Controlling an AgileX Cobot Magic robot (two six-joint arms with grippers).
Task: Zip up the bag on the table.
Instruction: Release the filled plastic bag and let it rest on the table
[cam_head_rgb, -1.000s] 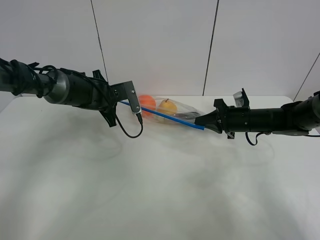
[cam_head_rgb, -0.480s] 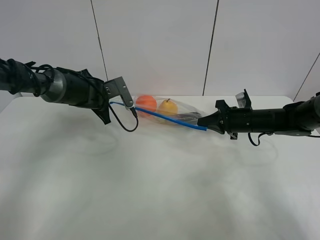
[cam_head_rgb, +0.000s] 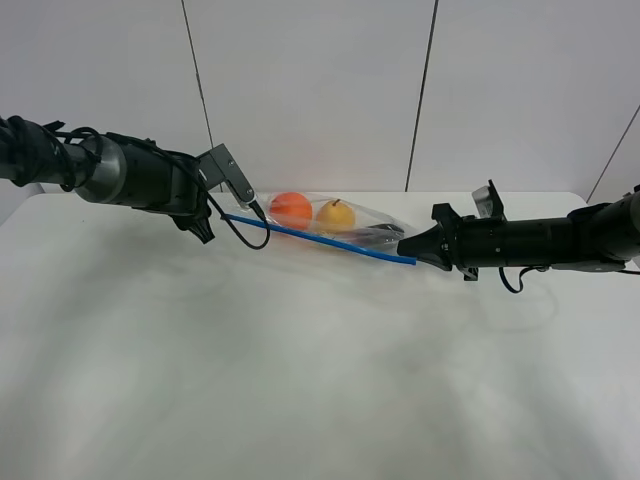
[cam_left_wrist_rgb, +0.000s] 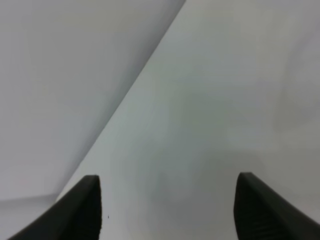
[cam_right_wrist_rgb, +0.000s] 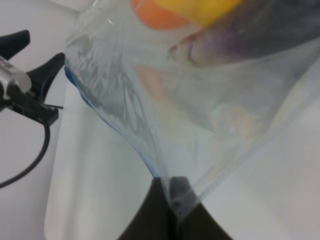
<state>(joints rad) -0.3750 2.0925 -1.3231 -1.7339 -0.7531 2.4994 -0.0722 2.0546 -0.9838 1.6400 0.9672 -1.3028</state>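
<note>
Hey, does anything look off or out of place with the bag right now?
Nothing spilled or torn. One oddity: only the right gripper pinches the bag, at one corner; the left gripper is open and empty beside the blue zipper strip's far end.

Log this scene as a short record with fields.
bag: clear, at the far side of the table
zipper strip: blue, straight, along the bag's near edge
contents: orange item, yellow item, dark item
left end effector: open, holding nothing
right end effector: shut on the bag's corner
</note>
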